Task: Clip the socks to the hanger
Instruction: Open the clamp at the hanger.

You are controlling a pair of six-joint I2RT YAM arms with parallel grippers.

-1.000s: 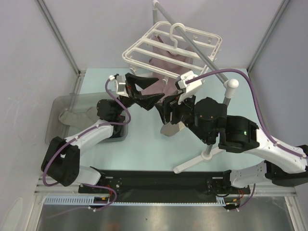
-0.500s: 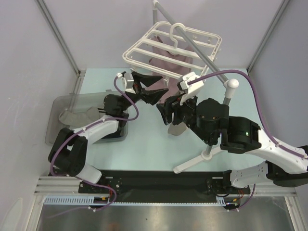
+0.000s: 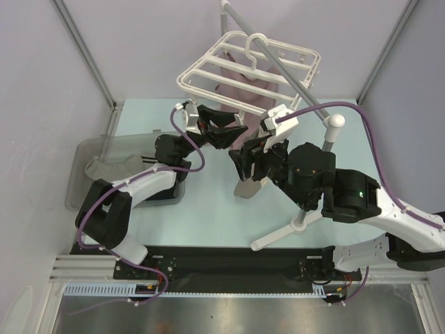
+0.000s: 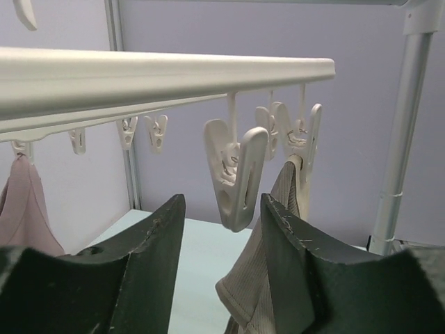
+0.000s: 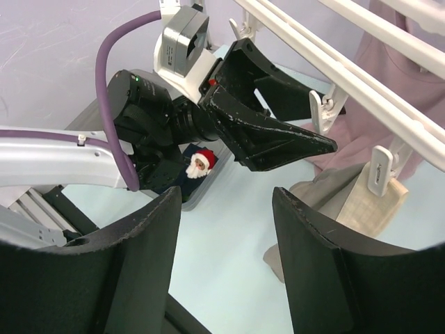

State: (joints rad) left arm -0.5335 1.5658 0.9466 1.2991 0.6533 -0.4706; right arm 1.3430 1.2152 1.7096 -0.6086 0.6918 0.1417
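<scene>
Left tool [image 4: 222,205] had moved in under the hanger [image 4: 167,69] and narrowed to half open, empty, straddling one clip [image 4: 234,174]; we judged a squeeze next. Grey sock [image 4: 247,299] hung just beyond one finger. Right tool [image 5: 226,198] stood half open, empty.

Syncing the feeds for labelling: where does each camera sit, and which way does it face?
Top: above and behind the bases, looking down on the table, hanger, left arm and right arm.
Left wrist: on the left arm, looking under the hanger at a clip between the left fingers.
Right wrist: on the right arm, facing the left pincer and hanger past the right fingers.
Both wrist views share the hanging grey sock.
</scene>
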